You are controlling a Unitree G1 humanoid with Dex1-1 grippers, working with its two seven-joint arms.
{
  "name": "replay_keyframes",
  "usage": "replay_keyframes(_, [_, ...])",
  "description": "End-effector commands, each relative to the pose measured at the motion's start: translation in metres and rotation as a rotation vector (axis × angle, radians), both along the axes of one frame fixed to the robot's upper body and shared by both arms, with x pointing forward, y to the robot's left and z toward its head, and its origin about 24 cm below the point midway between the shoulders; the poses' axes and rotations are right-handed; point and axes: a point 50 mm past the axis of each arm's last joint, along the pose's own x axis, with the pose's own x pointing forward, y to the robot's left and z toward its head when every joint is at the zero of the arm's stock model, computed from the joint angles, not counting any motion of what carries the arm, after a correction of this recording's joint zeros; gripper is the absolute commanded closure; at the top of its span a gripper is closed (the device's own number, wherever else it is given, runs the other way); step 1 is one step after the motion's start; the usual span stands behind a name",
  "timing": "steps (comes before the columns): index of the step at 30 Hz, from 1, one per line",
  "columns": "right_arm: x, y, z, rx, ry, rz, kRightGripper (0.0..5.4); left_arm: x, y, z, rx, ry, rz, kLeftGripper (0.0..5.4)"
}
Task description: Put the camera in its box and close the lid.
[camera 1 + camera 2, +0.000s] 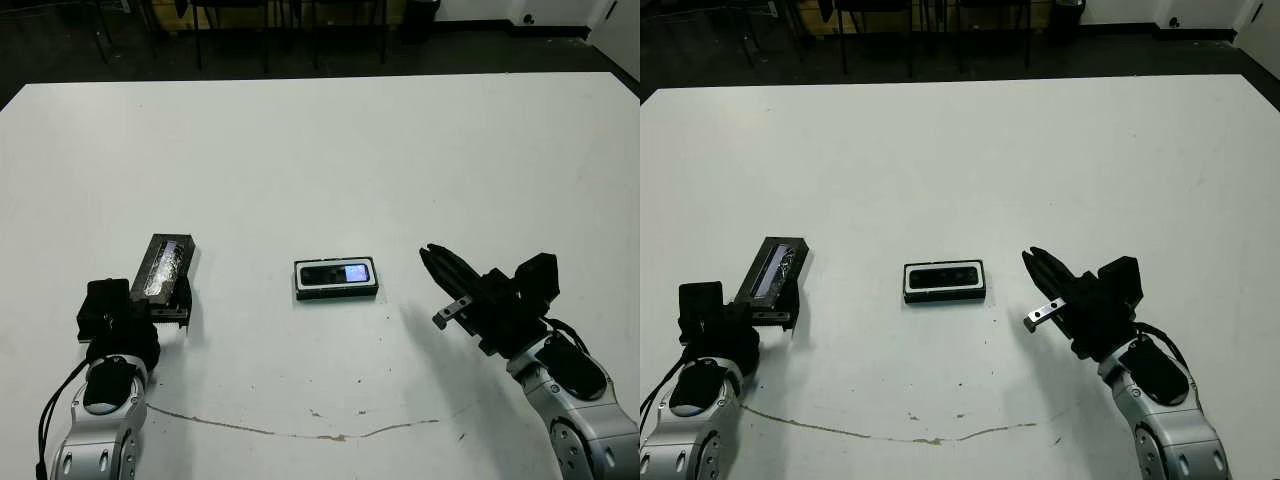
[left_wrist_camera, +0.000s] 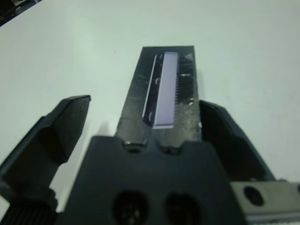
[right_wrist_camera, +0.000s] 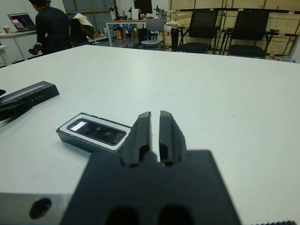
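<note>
The camera [image 1: 330,273], slim and black with a glossy face, lies flat inside the white-lined box [image 1: 337,292] at the table's middle. The lid [image 1: 165,262], black with a glossy strip, is at the left, flat on the table with its near end at my left gripper. My left gripper [image 2: 144,102] is open around the lid's near end. One finger [image 2: 225,136] lies against the lid's edge and the other [image 2: 61,122] stands apart from it. My right gripper [image 1: 430,252] is shut on nothing, hovering to the right of the box and pointing toward it.
A thin brown line [image 1: 300,432] runs across the table near its front edge. Chairs [image 3: 201,28] and desks stand beyond the far edge, and a person [image 3: 49,23] sits at a laptop there. Bare table surrounds the box.
</note>
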Motion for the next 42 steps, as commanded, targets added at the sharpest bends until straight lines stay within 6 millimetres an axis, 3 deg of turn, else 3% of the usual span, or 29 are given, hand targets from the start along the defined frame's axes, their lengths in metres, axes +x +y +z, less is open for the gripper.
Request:
replay_keyframes(1, [-0.002,-0.002,-0.001,-0.008,0.013,-0.015,5.4,-0.006,0.007,-0.018,-0.085,0.095,-0.029,0.01])
replay_keyframes(8, [-0.003,-0.002,0.0,-0.026,0.018,-0.021,5.4,-0.004,0.018,-0.029,-0.23,0.194,-0.231,0.01])
replay_keyframes(14, [-0.003,-0.003,-0.005,0.012,0.025,-0.021,5.4,-0.002,0.027,-0.037,-0.239,0.236,-0.212,0.09])
replay_keyframes(29, [-0.006,-0.002,-0.001,-0.023,0.011,-0.031,5.4,-0.006,0.032,-0.046,0.03,0.296,-0.178,2.64])
replay_keyframes(42, [-0.005,-0.003,-0.004,-0.007,0.015,-0.024,5.4,-0.006,0.03,-0.042,0.037,0.291,-0.23,2.67])
